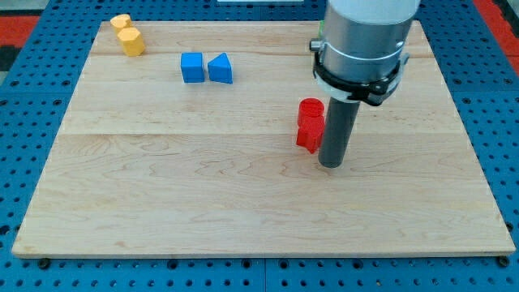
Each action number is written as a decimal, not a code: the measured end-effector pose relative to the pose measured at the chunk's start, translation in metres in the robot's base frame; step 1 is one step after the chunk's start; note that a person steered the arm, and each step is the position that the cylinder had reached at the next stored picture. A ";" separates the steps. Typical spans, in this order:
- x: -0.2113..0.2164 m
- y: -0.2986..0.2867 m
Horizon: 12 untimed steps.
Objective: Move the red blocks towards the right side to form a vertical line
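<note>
While there's only the one camera view to go on, it shows the whole wooden board (243,203) sitting on a blue pegboard table (32,122).

My tip (332,165) is down on the board, right of centre, and it's just to the right of the two red blocks, close enough that the rod looks like it's touching them, though I can't say for sure. No jaws on this rig at all, it's just a straight dark rod, so there's nothing clenched or released to report.

The red blocks are stacked up in a short near-to-far line: a red cylinder (310,109) on the far side and a second red block (308,134) right against it on the near side. Its shape is hard to make out since the rod covers its right edge.

Over on the far left corner, two yellow blocks sit touching: one yellow block (121,22) at the very edge and another yellow block (132,41) just nearer. Between those and the reds, toward the far side, a blue cube (192,67) sits just left of a blue triangular block (220,69), nearly touching.

The blues and yellows are well apart from my tip.
</note>
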<state>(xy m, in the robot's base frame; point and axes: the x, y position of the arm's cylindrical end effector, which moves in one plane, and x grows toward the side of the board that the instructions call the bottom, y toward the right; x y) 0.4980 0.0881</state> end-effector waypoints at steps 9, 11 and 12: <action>-0.069 -0.028; -0.092 -0.001; -0.102 0.014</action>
<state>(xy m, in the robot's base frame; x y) 0.3960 0.1018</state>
